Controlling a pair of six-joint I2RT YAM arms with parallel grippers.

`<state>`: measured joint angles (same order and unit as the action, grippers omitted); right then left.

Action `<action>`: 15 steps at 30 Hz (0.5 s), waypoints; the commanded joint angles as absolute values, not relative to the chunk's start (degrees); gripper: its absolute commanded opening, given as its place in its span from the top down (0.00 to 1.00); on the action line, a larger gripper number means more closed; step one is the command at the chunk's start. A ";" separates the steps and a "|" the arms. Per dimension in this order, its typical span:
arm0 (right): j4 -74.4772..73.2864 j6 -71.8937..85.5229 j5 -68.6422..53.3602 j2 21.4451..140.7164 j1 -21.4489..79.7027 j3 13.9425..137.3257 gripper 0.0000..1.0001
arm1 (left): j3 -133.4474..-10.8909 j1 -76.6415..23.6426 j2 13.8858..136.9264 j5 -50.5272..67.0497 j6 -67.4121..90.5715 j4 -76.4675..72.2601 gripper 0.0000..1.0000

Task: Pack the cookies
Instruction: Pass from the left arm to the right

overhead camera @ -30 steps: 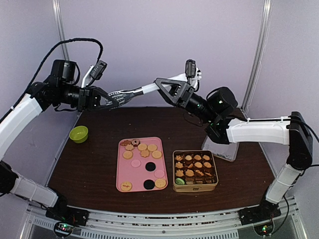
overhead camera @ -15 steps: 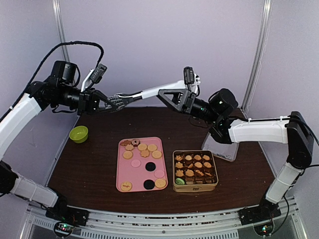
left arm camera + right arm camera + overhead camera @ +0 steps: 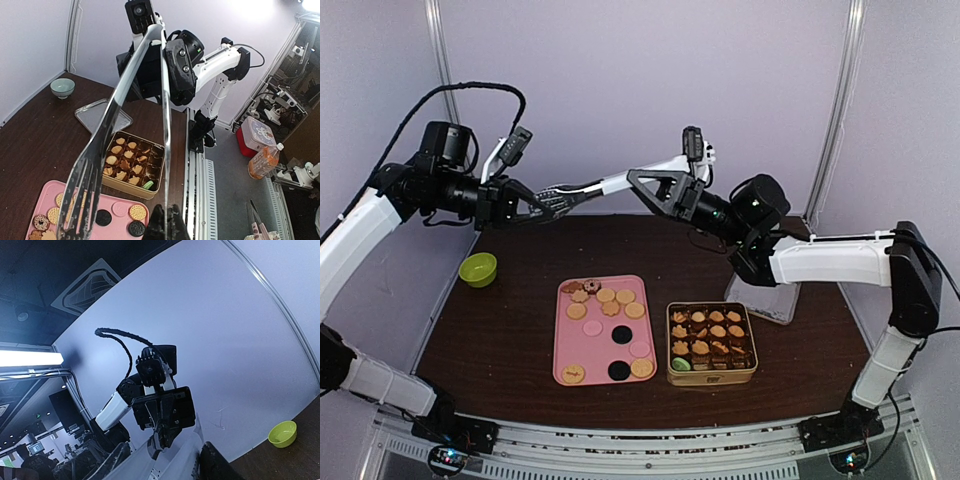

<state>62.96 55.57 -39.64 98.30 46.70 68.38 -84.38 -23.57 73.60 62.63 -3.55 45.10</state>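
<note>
Cookies lie on a pink tray [image 3: 566, 345], tan round and flower ones with pink and black discs. More cookies fill a gold tin [image 3: 711, 377], with a green one at its near left corner. Both arms are raised above the far table. My left gripper [image 3: 542, 198] is shut on the slotted head end of metal tongs [image 3: 585, 186]. My right gripper [image 3: 638, 180] is closing on the tongs' handle end. In the left wrist view the fingers [image 3: 159, 222] pinch one thin blade of the tongs [image 3: 162, 125]. The tray [image 3: 90, 206] and tin [image 3: 131, 187] lie below.
A green bowl [image 3: 478, 269] sits at the table's left edge, also in the right wrist view [image 3: 282, 433]. The tin's flat lid [image 3: 775, 300] lies right of the tin. The left wrist view shows a pale bowl [image 3: 63, 87] on the table.
The right gripper has barely moved at the tongs' handle. The left gripper has barely moved. The tongs stay held in the left gripper.
</note>
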 commanded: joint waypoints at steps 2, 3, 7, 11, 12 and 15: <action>62.44 53.34 -38.06 97.73 47.70 68.57 0.57 | -83.67 -23.73 72.52 59.59 -3.72 43.09 0.96; 61.11 52.37 -37.61 97.21 47.72 68.25 0.59 | -83.75 -23.69 72.42 58.36 -4.22 43.71 0.95; 52.68 46.20 -35.71 94.58 47.80 67.51 0.61 | -84.91 -23.73 72.37 49.23 -7.83 49.40 0.86; 43.71 39.47 -33.48 92.63 48.20 67.13 0.64 | -84.70 -23.32 71.98 40.79 -13.05 54.15 0.82; 42.05 38.15 -33.07 92.22 48.32 67.09 0.64 | -84.01 -22.98 71.61 39.34 -13.65 54.41 0.81; 38.19 34.86 -32.26 92.16 48.81 67.07 0.64 | -81.86 -21.28 69.88 36.49 -14.68 54.29 0.73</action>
<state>44.77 42.13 -35.00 94.98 48.03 67.18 -83.74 -23.16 72.86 44.18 -10.63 52.45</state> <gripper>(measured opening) 0.365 0.216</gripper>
